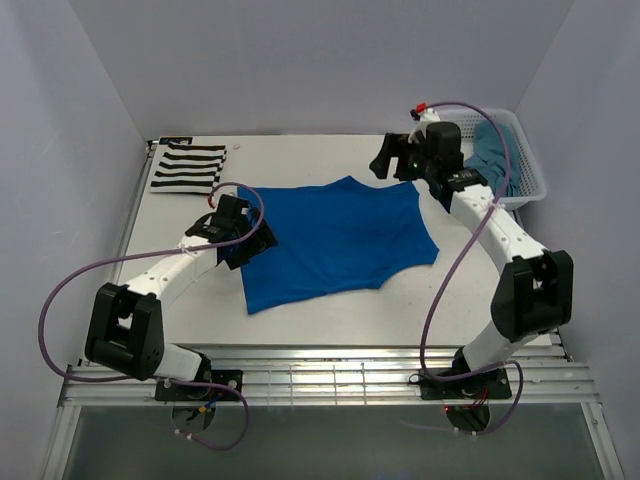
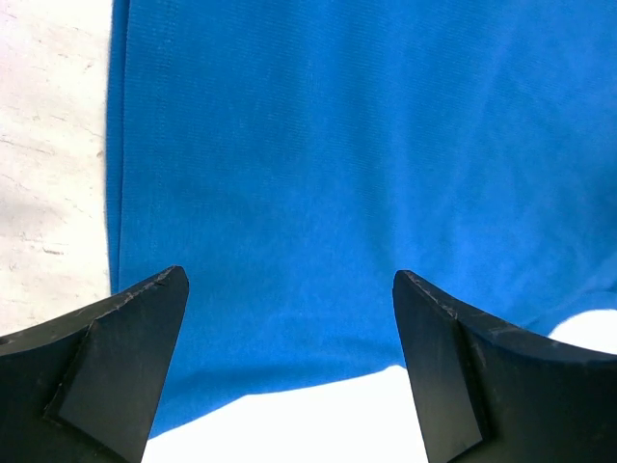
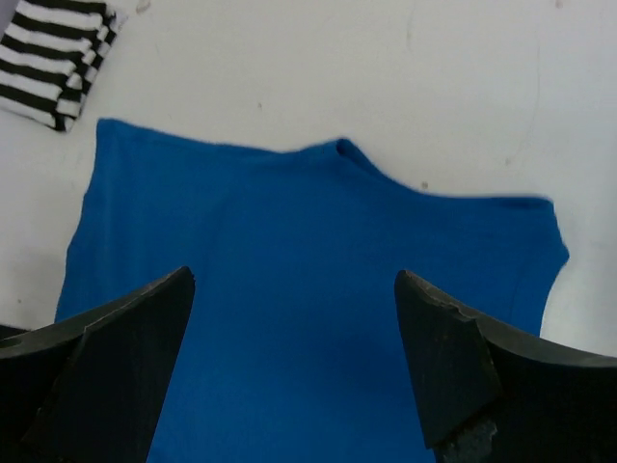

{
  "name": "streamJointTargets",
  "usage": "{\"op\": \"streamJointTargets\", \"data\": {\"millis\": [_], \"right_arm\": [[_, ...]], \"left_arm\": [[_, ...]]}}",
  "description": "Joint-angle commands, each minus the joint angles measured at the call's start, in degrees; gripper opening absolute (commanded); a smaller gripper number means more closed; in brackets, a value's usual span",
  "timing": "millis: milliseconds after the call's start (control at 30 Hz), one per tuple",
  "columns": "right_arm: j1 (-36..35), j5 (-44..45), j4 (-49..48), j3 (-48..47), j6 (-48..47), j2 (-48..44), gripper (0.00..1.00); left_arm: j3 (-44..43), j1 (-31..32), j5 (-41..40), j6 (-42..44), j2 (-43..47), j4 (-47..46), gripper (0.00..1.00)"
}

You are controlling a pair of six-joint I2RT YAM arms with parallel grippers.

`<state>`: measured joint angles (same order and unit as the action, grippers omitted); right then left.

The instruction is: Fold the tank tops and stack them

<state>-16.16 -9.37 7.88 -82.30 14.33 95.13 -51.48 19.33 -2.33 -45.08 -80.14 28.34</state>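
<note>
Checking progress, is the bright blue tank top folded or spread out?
Spread out: the blue tank top lies flat, with no folds visible.

I see the white table (image 1: 320,158) carrying the royal blue tank top (image 1: 335,240) spread flat mid-table, the striped tank top (image 1: 188,168) folded far left, and the white mesh basket (image 1: 533,172) far right.
</note>
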Motion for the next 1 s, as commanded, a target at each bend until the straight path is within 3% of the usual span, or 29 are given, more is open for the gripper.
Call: {"op": "streamJointTargets", "data": {"millis": [0,167,500,667,800,967], "right_arm": [[0.3,3.4,0.5,13.8,0.4,-3.3,0.90],[1.1,4.4,0.8,22.7,0.1,-3.9,0.90],[3.2,2.3,3.6,19.4,-0.7,8.9,0.90],[3.2,1.5,4.0,20.7,1.3,10.5,0.90],[3.2,2.6,3.5,21.7,2.4,9.8,0.90],[3.2,2.9,4.4,19.8,1.7,8.1,0.90]], "left_arm": [[-2.0,0.2,-2.6,-0.5,-3.7,-2.4,0.98],[-10.0,-0.6,-5.3,1.4,-13.6,-3.1,0.98],[-23.5,-6.8,-2.3,6.5,-36.0,-2.7,0.98],[-32.4,-7.5,-1.9,9.0,-46.8,0.4,0.98],[-35.9,-7.6,-1.0,9.3,-48.1,2.8,0.98],[-30.1,-7.6,-1.2,8.0,-40.4,2.8,0.98]]}}
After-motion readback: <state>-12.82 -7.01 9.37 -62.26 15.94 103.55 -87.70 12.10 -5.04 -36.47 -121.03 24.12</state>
